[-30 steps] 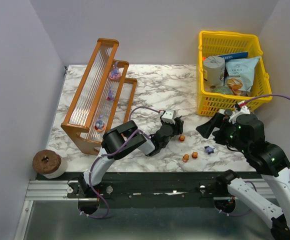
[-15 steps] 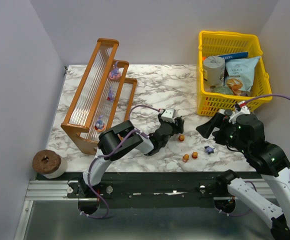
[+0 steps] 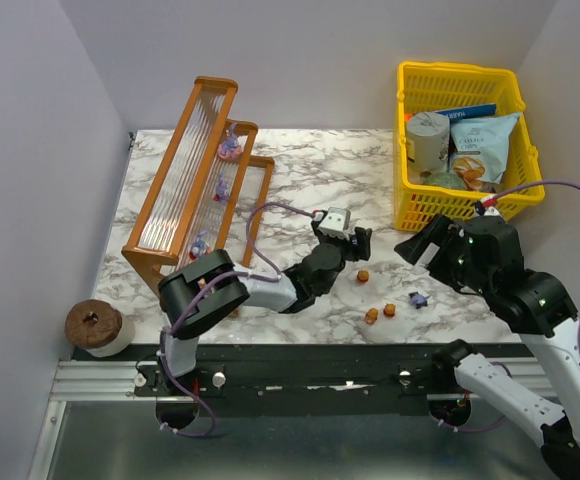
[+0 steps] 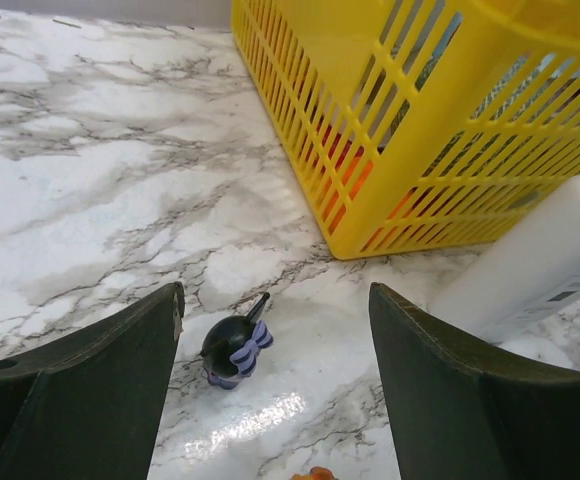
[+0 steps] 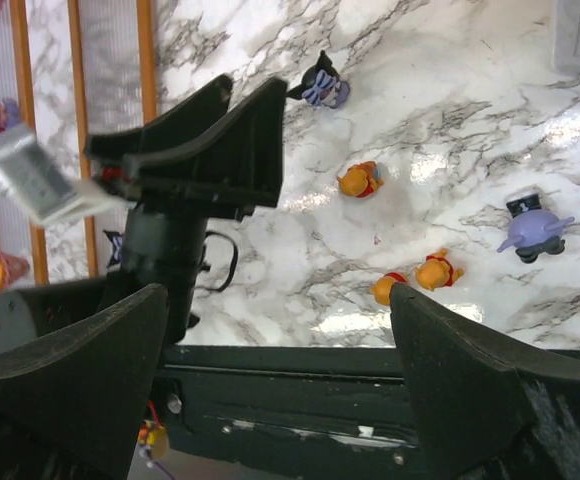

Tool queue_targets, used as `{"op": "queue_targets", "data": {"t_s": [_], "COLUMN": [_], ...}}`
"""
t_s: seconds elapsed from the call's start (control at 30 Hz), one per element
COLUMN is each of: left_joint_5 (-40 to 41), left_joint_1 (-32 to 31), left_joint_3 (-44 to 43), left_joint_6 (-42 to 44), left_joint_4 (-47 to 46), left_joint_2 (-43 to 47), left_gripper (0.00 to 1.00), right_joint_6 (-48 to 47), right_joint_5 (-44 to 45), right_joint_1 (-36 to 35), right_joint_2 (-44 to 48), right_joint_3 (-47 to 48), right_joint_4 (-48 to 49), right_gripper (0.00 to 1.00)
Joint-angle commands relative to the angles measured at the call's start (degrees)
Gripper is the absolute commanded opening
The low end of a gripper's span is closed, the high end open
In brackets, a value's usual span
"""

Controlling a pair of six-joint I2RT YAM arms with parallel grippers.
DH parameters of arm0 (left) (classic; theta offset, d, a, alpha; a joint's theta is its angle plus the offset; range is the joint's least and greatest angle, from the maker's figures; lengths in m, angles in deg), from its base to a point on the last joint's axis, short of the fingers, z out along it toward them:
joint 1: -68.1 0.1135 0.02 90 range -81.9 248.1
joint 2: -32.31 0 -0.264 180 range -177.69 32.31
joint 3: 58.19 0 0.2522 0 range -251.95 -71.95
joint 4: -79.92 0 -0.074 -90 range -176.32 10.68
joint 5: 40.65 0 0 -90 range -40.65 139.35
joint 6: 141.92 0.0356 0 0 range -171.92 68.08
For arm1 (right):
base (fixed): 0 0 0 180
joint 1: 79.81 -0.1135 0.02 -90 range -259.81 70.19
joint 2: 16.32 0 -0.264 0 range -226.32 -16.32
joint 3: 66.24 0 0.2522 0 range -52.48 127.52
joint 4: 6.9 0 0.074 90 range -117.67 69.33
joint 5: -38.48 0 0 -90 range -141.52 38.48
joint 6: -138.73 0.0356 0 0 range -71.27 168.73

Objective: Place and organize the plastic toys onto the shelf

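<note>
A black toy with a purple bow (image 4: 235,348) lies on the marble between the fingers of my left gripper (image 4: 275,292), which is open and not touching it. From above, the left gripper (image 3: 358,246) covers that toy. Orange toys (image 3: 363,276) (image 3: 372,316) (image 3: 389,309) and a purple toy (image 3: 418,298) lie loose on the table. The shelf (image 3: 195,180) at the left holds purple toys (image 3: 230,148) (image 3: 220,188) (image 3: 200,243). My right gripper (image 3: 418,245) hovers open and empty above the loose toys; its view shows the purple toy (image 5: 532,230).
A yellow mesh basket (image 3: 460,75) with packets and a can stands at the back right, close behind the black toy (image 5: 322,85). A brown roll (image 3: 92,325) sits off the table's front-left corner. The dark rail (image 5: 370,370) marks the near edge.
The left gripper's jaws have spread wider and its arm's elbow has swung left and lower. The right gripper has shifted slightly back. The loose toys have not moved.
</note>
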Motion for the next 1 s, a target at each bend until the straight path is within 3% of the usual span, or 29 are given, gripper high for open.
{"op": "queue_targets", "data": {"t_s": [0.0,0.1,0.23,0.27,0.4,0.53,0.67,0.83,0.97], "left_joint_5": [5.44,5.80,4.31,3.69,1.40,-2.37,-4.31,-1.24,-2.63], "left_joint_1": [-0.93,-1.19,-1.11,-1.28,-1.37,-1.37,-1.28,-0.85,4.14], "left_joint_3": [3.19,4.51,-0.40,-1.36,-3.39,-6.73,-12.79,-19.03,-23.95], "left_joint_6": [1.50,1.24,0.96,3.06,4.48,5.36,5.72,9.14,8.45], "left_joint_4": [6.89,13.57,40.41,43.10,50.41,59.79,68.52,74.58,80.21], "left_joint_2": [9.07,17.60,30.15,31.84,40.45,47.66,51.19,53.74,52.69], "left_gripper": [0.83,0.85,0.91,0.91,0.95,0.96,0.97,0.99,0.99], "right_joint_6": [8.53,13.98,19.96,21.36,26.02,27.62,29.46,33.94,35.79], "right_joint_5": [5.26,4.74,-1.14,-2.29,-6.69,-2.92,-0.89,0.69,2.71], "right_joint_1": [0.21,0.39,0.57,0.65,0.48,0.57,0.57,0.57,0.48], "right_joint_2": [-2.82,-5.18,-10.10,-11.60,-18.54,-24.34,-30.23,-37.35,-41.22], "right_joint_3": [2.89,1.49,-3.34,-4.13,-7.91,-8.62,-7.05,-6.25,-6.51], "right_joint_4": [-1.31,2.46,10.89,13.17,19.34,22.77,23.39,24.61,28.92], "right_gripper": [0.98,0.98,0.96,0.97,0.95,0.94,0.91,0.83,0.80]}}
